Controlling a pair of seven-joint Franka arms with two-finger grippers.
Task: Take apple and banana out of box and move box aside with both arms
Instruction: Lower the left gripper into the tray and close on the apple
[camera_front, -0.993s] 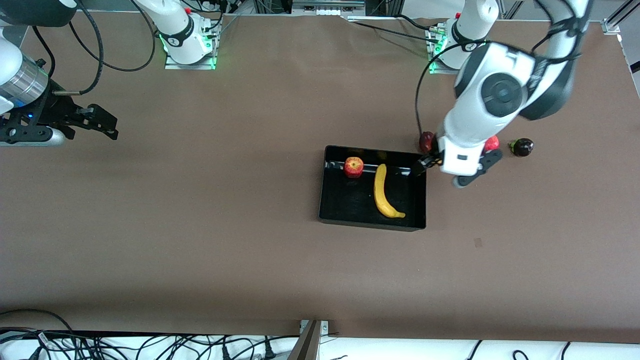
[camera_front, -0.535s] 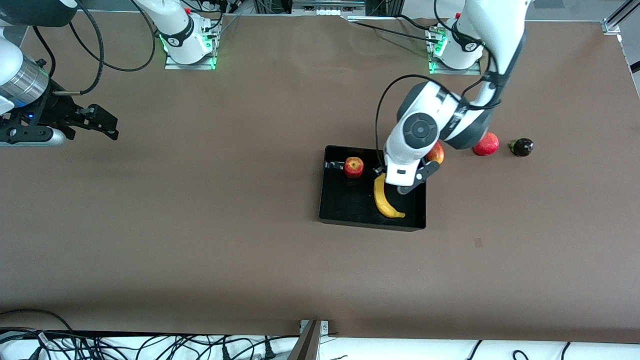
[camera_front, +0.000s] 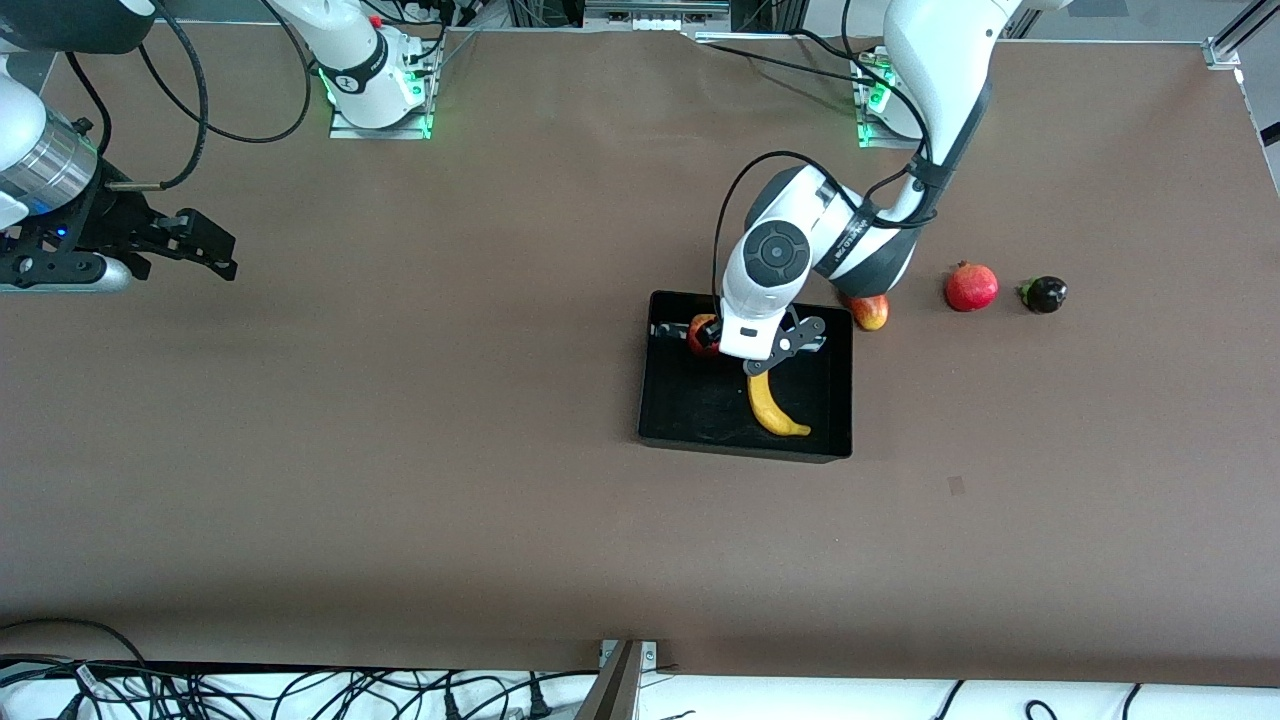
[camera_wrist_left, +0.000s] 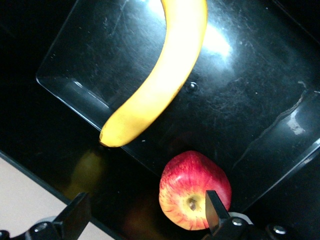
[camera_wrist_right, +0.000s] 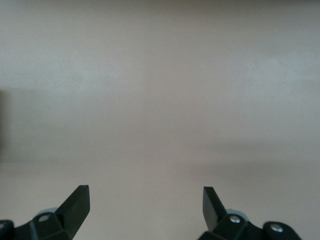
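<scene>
My left gripper (camera_front: 760, 345) hangs over the far part of the box (camera_front: 700, 410), a shallow, glossy black plastic tray with low walls and rounded corners whose floor throws back bright glare in my left wrist view. My fingers (camera_wrist_left: 215, 215) there are spread wide with nothing between them. The apple (camera_wrist_left: 194, 191) lies just under them, small, red with yellowish streaks round its stem pit, smooth-skinned. Beside it the banana (camera_wrist_left: 160, 80) lies flat in the box, long, curved, matte yellow, its lower end pointing toward the near wall.

The worktop (camera_front: 400, 480) is a plain brown, matte sheet, faintly grained. On it, just beside the box's far corner toward my left arm's end, rests an oblong red-yellow mango (camera_front: 870, 312); farther along that way sit a round red pomegranate (camera_front: 971, 287) and a small dark purple fruit (camera_front: 1043, 294). Cables (camera_front: 300, 690) trail along the near edge.

My right gripper (camera_front: 190, 245) waits over bare worktop at my right arm's end, fingers (camera_wrist_right: 75, 205) wide apart and empty.
</scene>
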